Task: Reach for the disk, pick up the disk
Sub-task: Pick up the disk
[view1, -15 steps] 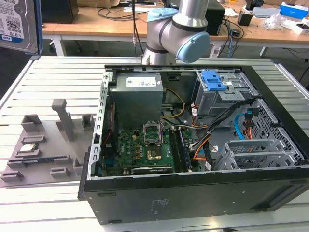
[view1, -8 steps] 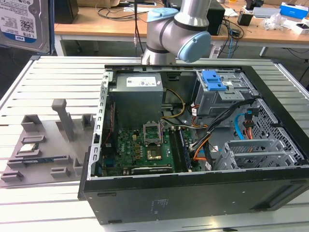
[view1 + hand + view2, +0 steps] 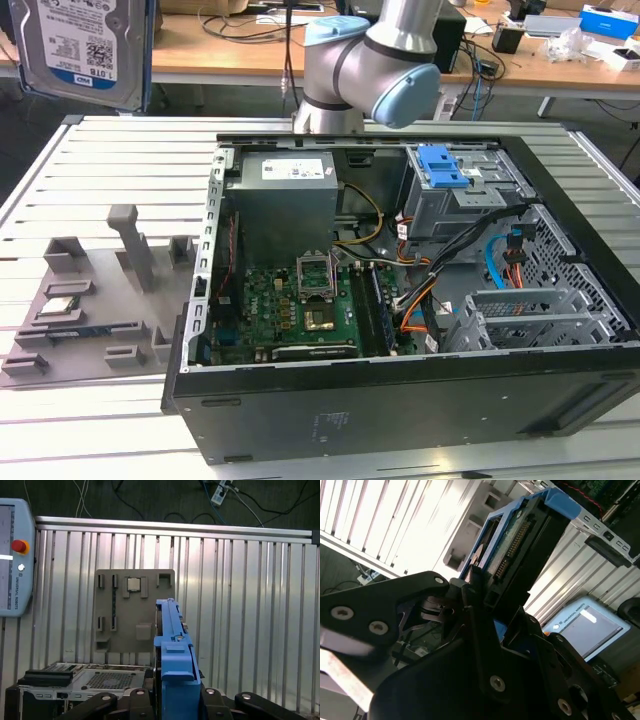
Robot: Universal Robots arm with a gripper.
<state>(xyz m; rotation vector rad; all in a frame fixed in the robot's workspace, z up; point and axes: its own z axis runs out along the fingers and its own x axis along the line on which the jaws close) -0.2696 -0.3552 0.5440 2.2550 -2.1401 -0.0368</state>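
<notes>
The gripper (image 3: 177, 702) is clenched on the disk (image 3: 175, 645), which stands edge-on between its jaws in both wrist views, held off the slatted table (image 3: 250, 605). On the table a grey holder (image 3: 107, 630) carries the processor chip (image 3: 133, 584) in one pocket. The open computer case (image 3: 400, 400) contains a motherboard (image 3: 270, 310), power supply (image 3: 285, 200) and blue-topped drive cage (image 3: 450, 190).

In the exterior view the arm (image 3: 372, 62) shows a grey upright link and a bent joint with pale blue caps, and its upper link slants up out of frame. In the first wrist view the black claw (image 3: 176, 700) is clamped on the disk (image 3: 173, 640). Its bolted fingers (image 3: 105, 702) press in from either side, and the disk stands edge-on between them.
</notes>
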